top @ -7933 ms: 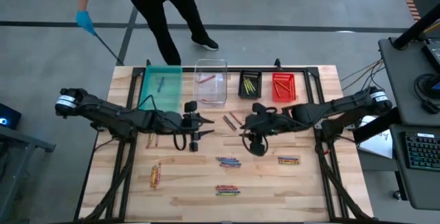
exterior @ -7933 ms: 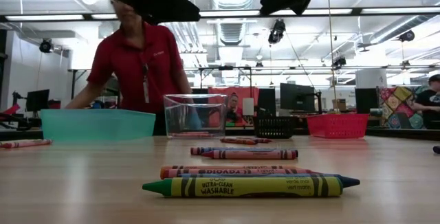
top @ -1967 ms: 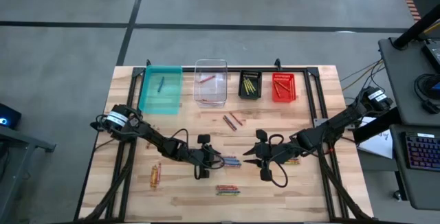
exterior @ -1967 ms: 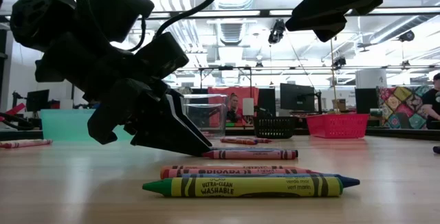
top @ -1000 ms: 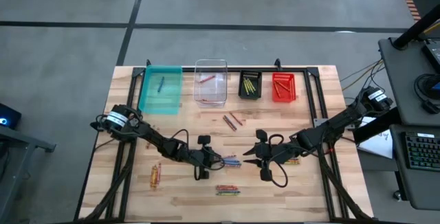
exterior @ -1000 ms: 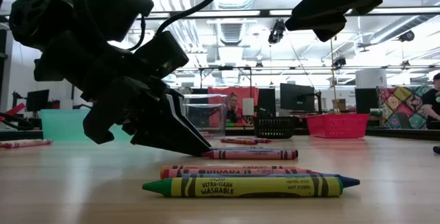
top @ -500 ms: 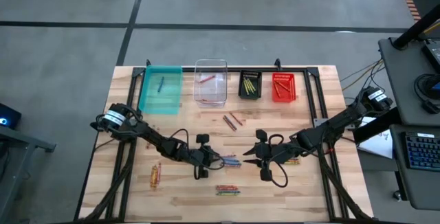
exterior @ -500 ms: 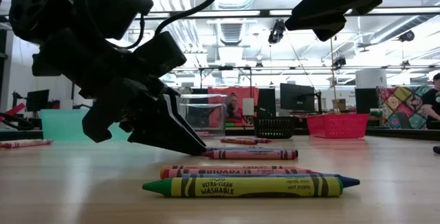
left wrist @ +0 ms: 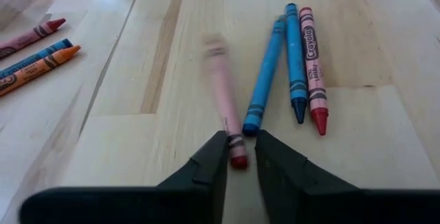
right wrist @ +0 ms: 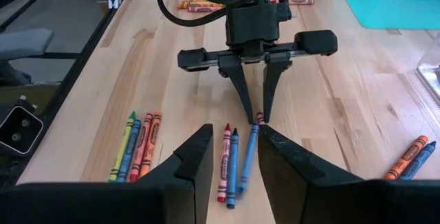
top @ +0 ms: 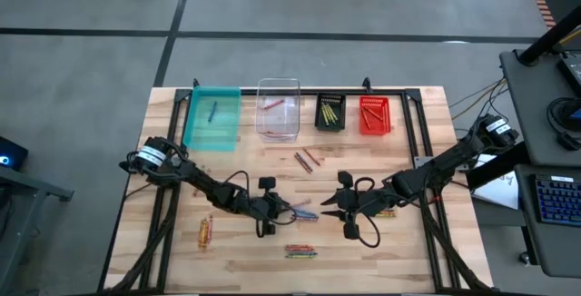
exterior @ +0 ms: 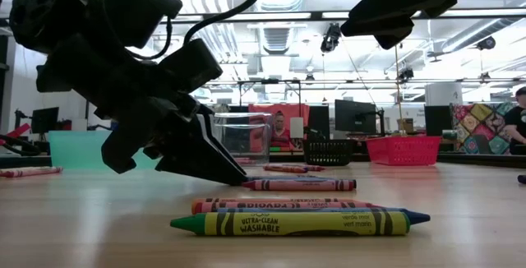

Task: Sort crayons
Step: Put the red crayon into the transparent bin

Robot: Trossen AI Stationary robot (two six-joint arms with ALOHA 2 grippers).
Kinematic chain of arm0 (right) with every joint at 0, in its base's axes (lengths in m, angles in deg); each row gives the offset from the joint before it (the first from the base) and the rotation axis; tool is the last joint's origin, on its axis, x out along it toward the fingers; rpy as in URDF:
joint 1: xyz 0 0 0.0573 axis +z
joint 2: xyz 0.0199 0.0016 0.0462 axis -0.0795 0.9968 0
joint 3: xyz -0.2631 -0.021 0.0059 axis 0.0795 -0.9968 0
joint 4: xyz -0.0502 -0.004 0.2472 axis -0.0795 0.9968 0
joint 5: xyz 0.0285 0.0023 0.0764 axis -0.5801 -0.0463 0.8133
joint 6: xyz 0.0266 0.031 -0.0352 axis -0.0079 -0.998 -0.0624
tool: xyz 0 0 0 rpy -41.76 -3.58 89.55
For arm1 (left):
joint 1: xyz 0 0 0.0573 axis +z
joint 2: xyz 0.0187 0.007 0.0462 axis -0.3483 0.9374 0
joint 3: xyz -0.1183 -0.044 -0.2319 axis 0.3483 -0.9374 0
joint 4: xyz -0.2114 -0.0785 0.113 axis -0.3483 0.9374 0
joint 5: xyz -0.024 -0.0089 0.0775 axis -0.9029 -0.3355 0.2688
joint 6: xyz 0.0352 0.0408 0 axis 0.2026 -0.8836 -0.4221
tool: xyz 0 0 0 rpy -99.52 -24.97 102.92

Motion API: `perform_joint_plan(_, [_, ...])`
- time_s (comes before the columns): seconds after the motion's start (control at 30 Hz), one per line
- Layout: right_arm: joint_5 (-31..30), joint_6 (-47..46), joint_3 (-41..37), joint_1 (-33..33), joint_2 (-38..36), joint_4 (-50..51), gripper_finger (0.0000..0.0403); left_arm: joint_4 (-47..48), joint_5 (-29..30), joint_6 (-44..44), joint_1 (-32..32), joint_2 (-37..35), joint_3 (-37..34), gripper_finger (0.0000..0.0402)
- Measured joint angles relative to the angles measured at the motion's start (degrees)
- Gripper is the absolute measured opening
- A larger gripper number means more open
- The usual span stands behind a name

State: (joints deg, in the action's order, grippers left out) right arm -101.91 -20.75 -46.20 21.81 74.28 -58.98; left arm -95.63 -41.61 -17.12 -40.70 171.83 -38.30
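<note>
My left gripper (left wrist: pixel 240 165) stands low over the middle of the table (top: pixel 227 173), its fingertips on either side of the near end of a pink crayon (left wrist: pixel 223 93). That crayon lies flat beside two blue crayons (left wrist: pixel 268 73) and a red-tipped one (left wrist: pixel 311 66). The right wrist view shows the same gripper (right wrist: pixel 256 117) from the front. My right gripper (top: pixel 338 207) hovers open to the right of this group, holding nothing; its fingers frame the crayons (right wrist: pixel 234 155) in its own wrist view. My left gripper has the pink crayon's blunt end between its two fingertips. The fingers come slanting down from the table's left side, in line with the crayon's length. The crayon lies on the table, and its far end shows blurred.
Teal (top: pixel 211 114), clear (top: pixel 278 110), black (top: pixel 329 113) and red (top: pixel 374 114) bins line the far edge. More crayon groups (top: pixel 306 159) lie at the near middle (top: pixel 300 251), near left (top: pixel 205 231), right (top: pixel 381 212) and toward the bins. Bare wood lies between them.
The pink crayon's far end has swung a little on the table, away from the blue crayons, while its end at my left fingertips has stayed in place.
</note>
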Motion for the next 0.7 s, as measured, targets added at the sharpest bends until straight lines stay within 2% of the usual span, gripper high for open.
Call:
perform_joint_plan(0.2, [0.0,0.0,0.0,0.0,0.0,0.0,0.0103,0.1,0.4,0.3,0.0,0.0,0.0,0.0006])
perform_joint_plan(0.5, [0.0,0.4,0.0,0.0,0.0,0.0,0.0103,0.7,1.5,0.4,0.1,-1.3,-0.1,0.0002])
perform_joint_plan(0.7, [-0.1,3.6,0.0,-0.2,0.8,-3.1,0.0103,0.5,4.8,-2.8,0.2,-4.1,-0.2,0.0001])
